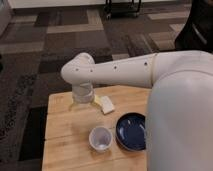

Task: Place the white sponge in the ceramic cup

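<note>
The robot's white arm (125, 72) reached in from the right and bent down over the far side of a wooden table (65, 132), its gripper (82, 103) pointing at the tabletop with the jaws spread wide and nothing held between them; the wrist hid most of the fingers from the camera. The white sponge (105, 105) lay flat on the table just to the right of the gripper, close beside it, though whether the two touched could not be told. The ceramic cup (100, 138) stood upright and open-mouthed nearer the camera, apart from both the sponge and the gripper. A dark blue dish (131, 131) sat just to the right of the cup, its right edge hidden behind the robot's body. Patterned grey carpet (50, 45) covered the floor beyond the table.
</note>
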Controlling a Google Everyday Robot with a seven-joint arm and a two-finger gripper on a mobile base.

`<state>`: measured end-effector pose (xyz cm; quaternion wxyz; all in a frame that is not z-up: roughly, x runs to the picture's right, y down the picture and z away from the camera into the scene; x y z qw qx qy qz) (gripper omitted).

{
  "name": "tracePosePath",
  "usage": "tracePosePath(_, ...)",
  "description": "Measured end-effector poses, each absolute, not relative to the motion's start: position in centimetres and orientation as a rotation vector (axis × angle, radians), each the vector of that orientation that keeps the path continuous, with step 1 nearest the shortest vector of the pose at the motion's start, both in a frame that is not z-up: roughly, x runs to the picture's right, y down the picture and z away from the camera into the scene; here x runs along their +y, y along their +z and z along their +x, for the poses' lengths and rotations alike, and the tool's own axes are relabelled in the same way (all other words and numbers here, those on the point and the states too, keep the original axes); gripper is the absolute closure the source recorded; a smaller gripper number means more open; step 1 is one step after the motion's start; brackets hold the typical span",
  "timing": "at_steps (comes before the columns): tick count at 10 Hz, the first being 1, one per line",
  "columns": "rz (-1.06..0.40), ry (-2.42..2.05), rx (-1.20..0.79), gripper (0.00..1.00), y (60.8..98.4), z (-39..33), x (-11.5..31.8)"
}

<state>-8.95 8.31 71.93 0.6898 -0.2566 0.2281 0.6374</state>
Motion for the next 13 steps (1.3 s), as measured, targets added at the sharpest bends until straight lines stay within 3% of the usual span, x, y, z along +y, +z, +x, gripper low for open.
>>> tracePosePath(6,-0.528,1.397,0.458,0.2,74.3,-7.4,6.1)
tracePosePath(13,-0.516,1.337,0.404,0.2,76.5,-7.4,6.7)
